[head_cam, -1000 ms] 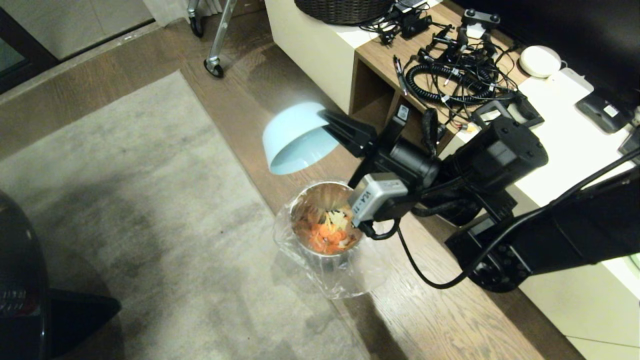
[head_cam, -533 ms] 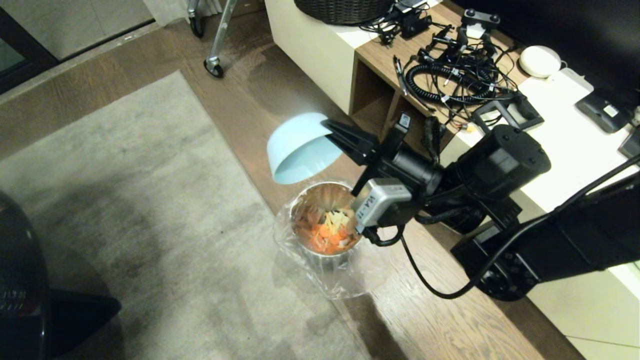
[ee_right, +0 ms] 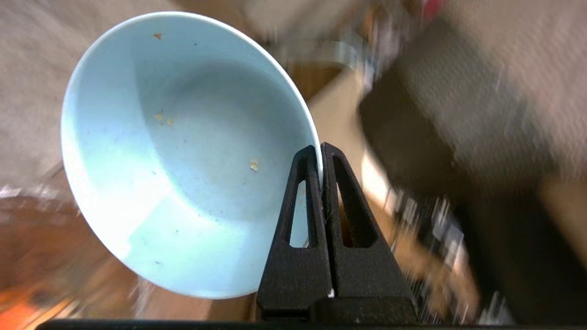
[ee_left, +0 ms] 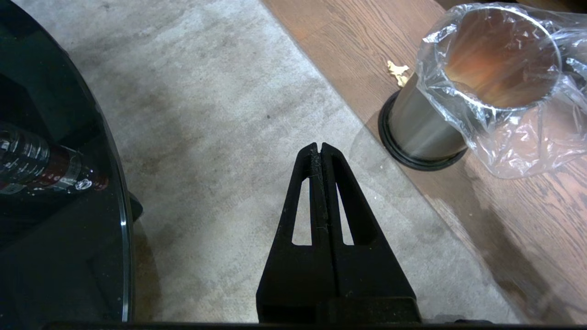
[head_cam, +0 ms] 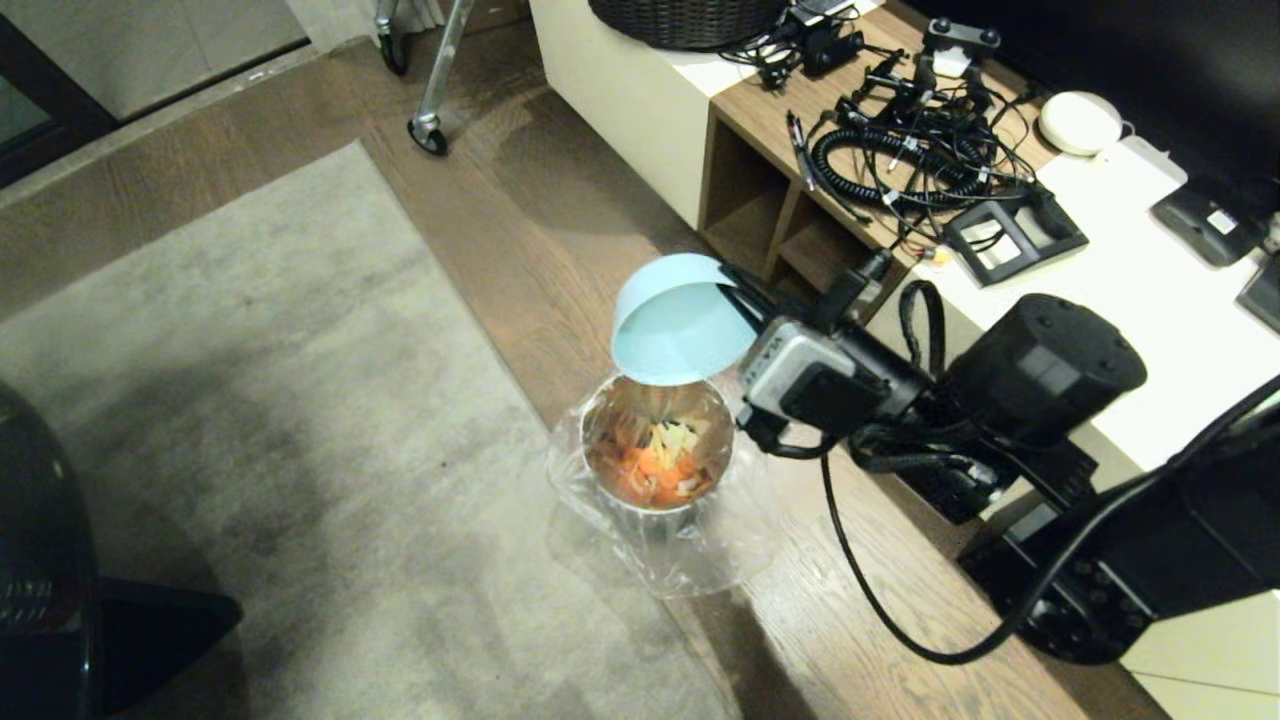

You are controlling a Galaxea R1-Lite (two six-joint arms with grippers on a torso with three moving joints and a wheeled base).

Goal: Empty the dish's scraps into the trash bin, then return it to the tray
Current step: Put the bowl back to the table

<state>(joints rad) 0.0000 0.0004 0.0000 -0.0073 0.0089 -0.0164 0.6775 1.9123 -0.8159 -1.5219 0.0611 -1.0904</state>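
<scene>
My right gripper [head_cam: 742, 298] is shut on the rim of the dish [head_cam: 675, 320], a pale-blue bowl tipped mouth-down just above the far rim of the trash bin [head_cam: 655, 450]. The right wrist view shows the dish [ee_right: 183, 151] holding only a few crumbs, its rim pinched in the right gripper [ee_right: 320, 149]. Orange and yellow scraps [head_cam: 655, 468] lie inside the bag-lined metal bin. My left gripper [ee_left: 319, 146] hangs shut and empty over the rug, with the trash bin [ee_left: 426, 133] off to one side of it. The tray is out of view.
A low cabinet [head_cam: 1130, 300] with tangled cables [head_cam: 900, 150] stands close behind the right arm. A grey rug [head_cam: 250, 400] lies left of the bin. A dark glass table [ee_left: 55, 206] is near the left gripper. A yellowish bit [ee_left: 398, 72] lies on the floor by the bin.
The right arm has drawn the dish rightwards and closer over the bin while the wrist rolled. The scraps in the bin and the left arm have not moved.
</scene>
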